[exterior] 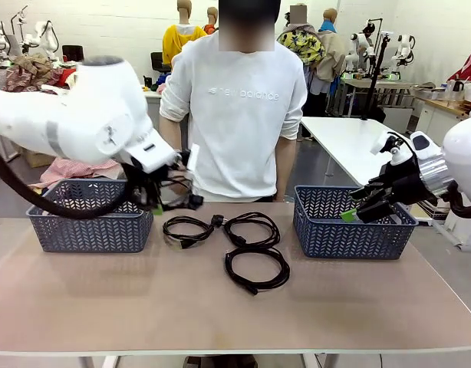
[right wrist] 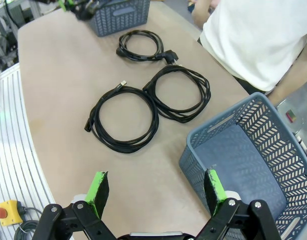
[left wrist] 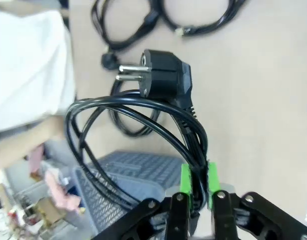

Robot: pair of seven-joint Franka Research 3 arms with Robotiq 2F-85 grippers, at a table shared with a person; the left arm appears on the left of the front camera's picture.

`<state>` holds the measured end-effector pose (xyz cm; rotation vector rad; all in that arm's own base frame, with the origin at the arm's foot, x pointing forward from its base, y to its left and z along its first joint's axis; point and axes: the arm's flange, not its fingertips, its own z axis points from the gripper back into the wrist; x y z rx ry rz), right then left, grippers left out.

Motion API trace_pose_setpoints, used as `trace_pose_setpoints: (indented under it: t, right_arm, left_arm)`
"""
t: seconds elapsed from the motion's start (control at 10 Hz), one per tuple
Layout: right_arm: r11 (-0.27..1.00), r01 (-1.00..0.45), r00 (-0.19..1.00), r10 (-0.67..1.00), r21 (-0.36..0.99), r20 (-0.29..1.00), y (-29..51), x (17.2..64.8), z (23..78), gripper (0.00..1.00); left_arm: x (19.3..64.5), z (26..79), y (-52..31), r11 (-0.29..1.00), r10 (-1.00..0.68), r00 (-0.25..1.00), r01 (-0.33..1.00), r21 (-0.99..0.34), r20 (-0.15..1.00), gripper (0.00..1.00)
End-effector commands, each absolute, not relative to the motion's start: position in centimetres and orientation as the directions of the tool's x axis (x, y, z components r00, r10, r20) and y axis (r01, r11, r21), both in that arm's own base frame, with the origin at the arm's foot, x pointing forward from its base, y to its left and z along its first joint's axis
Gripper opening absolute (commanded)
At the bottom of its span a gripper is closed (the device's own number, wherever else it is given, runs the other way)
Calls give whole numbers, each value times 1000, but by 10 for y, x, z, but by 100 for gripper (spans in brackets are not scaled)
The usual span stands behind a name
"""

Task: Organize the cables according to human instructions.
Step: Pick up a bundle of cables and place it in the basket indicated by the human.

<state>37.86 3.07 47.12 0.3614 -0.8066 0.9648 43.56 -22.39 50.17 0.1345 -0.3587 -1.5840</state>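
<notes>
Three cables (exterior: 256,268) coiled on the desk (exterior: 105,307), a fourth cable (left wrist: 166,82) held aloft
The left end effector (left wrist: 198,181) pinches it above the left basket (exterior: 82,230); the right end effector (right wrist: 156,192) gapes wide, empty, by the right basket (exterior: 350,238); a person (exterior: 239,107) stands beyond.

Faint "new balance" lettering (exterior: 243,94) across the person's white sweatshirt (exterior: 235,138)

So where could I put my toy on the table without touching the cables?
The near strip of table in front of both baskets and the three coils is bare. The right basket looks empty too. The middle is crowded: the coils lie close together between the baskets. By the left basket, the left gripper holds a cable.
</notes>
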Motion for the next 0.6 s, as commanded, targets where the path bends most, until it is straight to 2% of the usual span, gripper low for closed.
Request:
trace_pose_setpoints:
  t: [0.0, 0.2, 0.5]
  right_arm:
    - [525, -848, 291, 580, -76, 760, 30, 383, 469, 100]
    - [525, -848, 291, 580, -76, 760, 30, 383, 469, 100]
    - [525, -848, 291, 580, -76, 760, 30, 383, 469, 100]
  left_arm:
    - [464, 525, -185, -5, -993, -42, 950, 314, 114, 0]
    - [491, 542, -143, 40, -993, 2, 944, 329, 115, 0]
    - [534, 540, -93, 90, -991, 56, 952, 292, 123, 0]
